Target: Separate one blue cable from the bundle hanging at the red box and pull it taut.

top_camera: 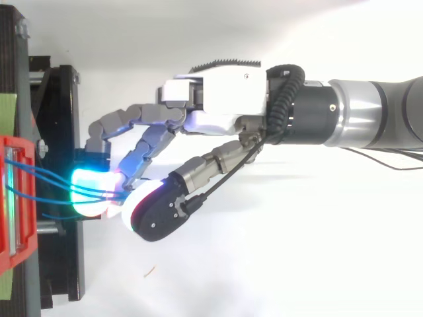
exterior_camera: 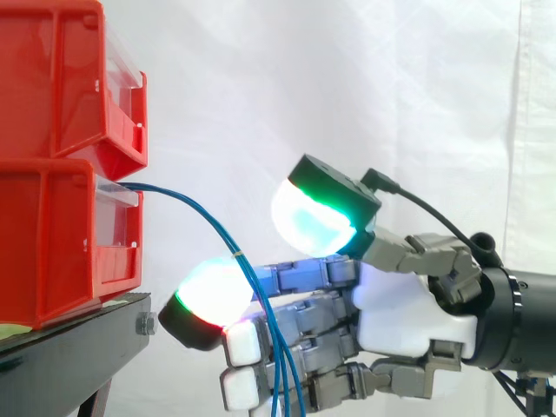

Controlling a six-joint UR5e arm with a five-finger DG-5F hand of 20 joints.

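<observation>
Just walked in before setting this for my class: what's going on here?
A robot hand, reaching in from the right, is at a bundle of thin blue cables that come out of the lower red box on a black stand. The cables droop in a slack curve past the hand and hang down. None is pulled taut yet.

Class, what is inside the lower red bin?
Blue cables come out of the lower red bin over its clear front. Their ends and anything else inside are hidden by its wall.

Blue cables (exterior_camera: 187, 201), red bins (exterior_camera: 52, 243) — black stand (exterior_camera: 69, 347).
</observation>
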